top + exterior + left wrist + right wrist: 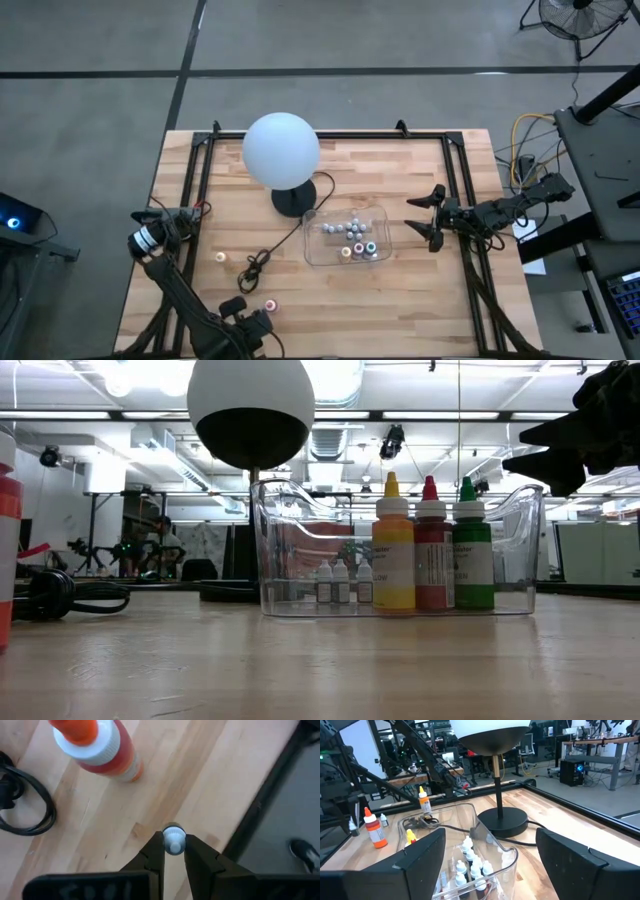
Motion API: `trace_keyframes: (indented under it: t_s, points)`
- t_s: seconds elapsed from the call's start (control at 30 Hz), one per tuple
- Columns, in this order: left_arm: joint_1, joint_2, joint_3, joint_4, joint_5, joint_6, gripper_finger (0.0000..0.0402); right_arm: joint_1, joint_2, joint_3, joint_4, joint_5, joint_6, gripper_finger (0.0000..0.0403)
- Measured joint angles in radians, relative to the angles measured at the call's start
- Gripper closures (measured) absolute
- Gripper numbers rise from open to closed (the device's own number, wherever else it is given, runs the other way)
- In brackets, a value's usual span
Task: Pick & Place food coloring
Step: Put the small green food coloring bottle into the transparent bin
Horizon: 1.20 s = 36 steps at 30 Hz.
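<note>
L gripper (174, 851), lower centre of wrist frame, fingers clamped on tiny white-capped dropper bottle (173, 840) by cap, for lift to clear plastic tray (376, 212) at table centre. R gripper (432, 217) beside tray, jaws apart, waits.

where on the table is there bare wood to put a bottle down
Bare wood: the strip along the front edge right of the orange-capped bottle, and the right front corner below the tray. The far left corner beside the lamp is also free. Crowded: the middle, with lamp base, cord and tray, and the right claw at the tray's right side.
</note>
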Motion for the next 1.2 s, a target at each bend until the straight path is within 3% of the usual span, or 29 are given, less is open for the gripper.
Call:
trace_keyframes:
  t_s: [0.43, 0.73, 1.07, 1.2]
  points:
    - [0.002, -0.082, 0.126, -0.084, 0.03, 0.127, 0.0369, 0.0, 0.0, 0.0, 0.0, 0.0, 0.0, 0.0092]
    - [0.024, -0.091, 0.271, -0.306, 0.028, 0.204, 0.0369, 0.001, 0.0, 0.0, 0.0, 0.0, 0.0, 0.0101]
    - [0.085, -0.182, 0.294, -0.495, -0.073, 0.223, 0.0369, 0.001, 0.0, 0.0, 0.0, 0.0, 0.0, 0.0092]
    - [0.111, -0.239, 0.271, -0.494, -0.111, 0.276, 0.0369, 0.001, 0.0, 0.0, 0.0, 0.0, 0.0, 0.0097]
